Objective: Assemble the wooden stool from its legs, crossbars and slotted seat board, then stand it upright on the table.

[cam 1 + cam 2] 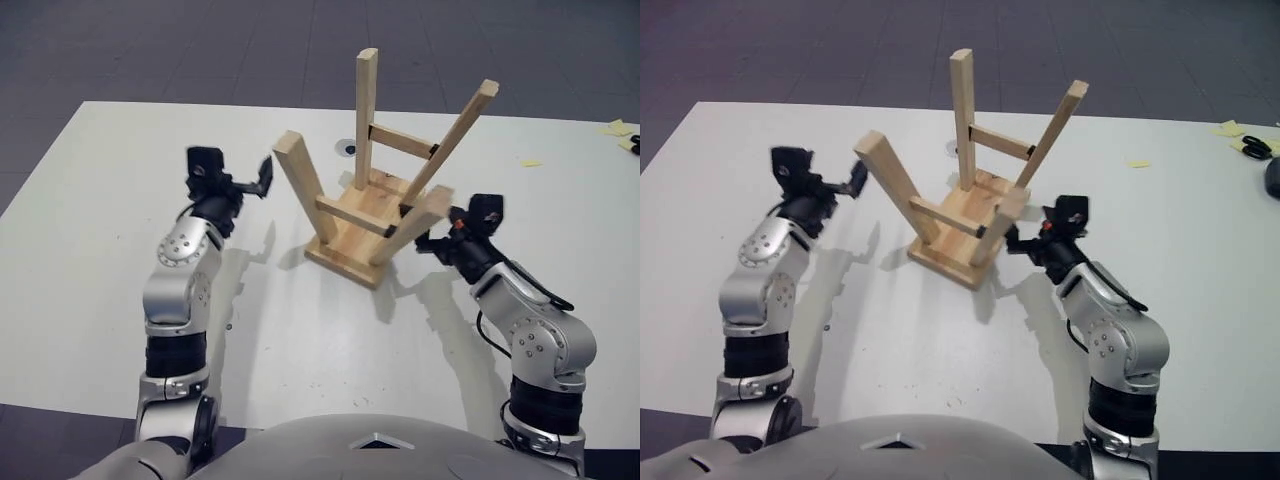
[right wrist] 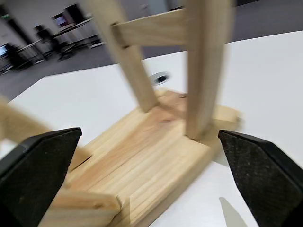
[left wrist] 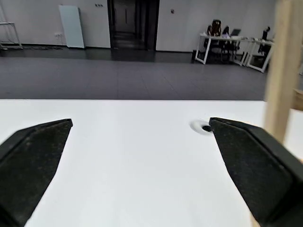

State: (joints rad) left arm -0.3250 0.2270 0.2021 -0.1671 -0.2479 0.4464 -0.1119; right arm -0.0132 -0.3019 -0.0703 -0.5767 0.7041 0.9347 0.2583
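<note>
Surface (image 1: 120, 200): white, fills most of the head view. Risk: it looks smooth, so any sideways push will probably make the stool slide rather than tip over cleanly.

Stool (image 1: 372, 200): centre of frame, upside down, apparently assembled but not yet upright. Main risk is the flip. A one-sided lift could drop it or roll it toward the far edge.

Seat board (image 1: 345, 252): flat on the surface, legs slotted in. If the joints are only a press fit, levering on one leg could pull it out.

Legs: four, pointing up and splayed. Near-left leg (image 1: 300, 185) is just beside the left gripper (image 1: 236, 172). Near-right leg (image 1: 412, 228) is just beside the right gripper (image 1: 456, 226).

Crossbars (image 1: 350, 213): seated between the leg pairs. Twisting could unseat them.

Fingers: spread wide on both grippers, holding nothing. A mistimed close could knock a leg instead of clamping it.
</note>
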